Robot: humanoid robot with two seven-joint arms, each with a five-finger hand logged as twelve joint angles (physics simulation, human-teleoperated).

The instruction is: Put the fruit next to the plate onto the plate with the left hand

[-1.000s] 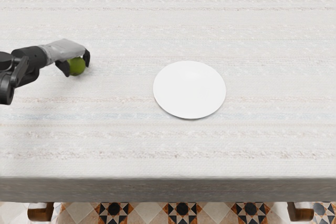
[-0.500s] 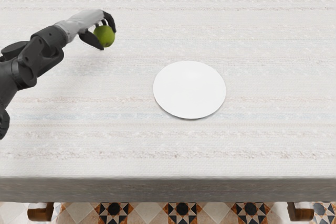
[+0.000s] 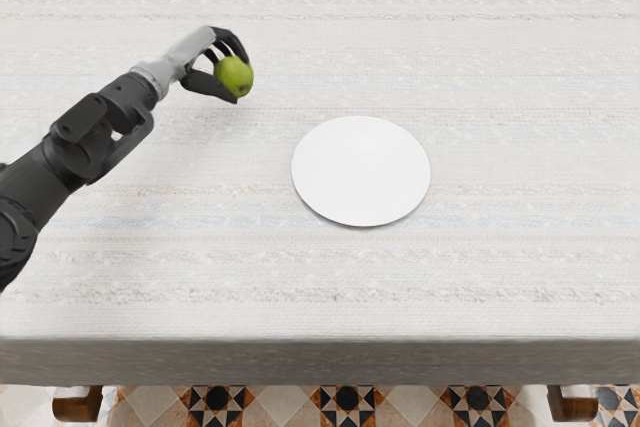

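One green fruit (image 3: 234, 75) in left hand (image 3: 214, 65) — fingers curled round it, left of plate (image 3: 361, 170)

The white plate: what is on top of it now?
Nothing: the plate shows a bare white face. The green fruit is in the left hand, apart from it. What lies beneath the plate is hidden.

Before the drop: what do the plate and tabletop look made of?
The plate looks plain white, flat and matte, no glare: ceramic or plastic, can't tell. The tabletop is pale, faintly striped and grainy, like cloth or whitewashed wood; unclear which.
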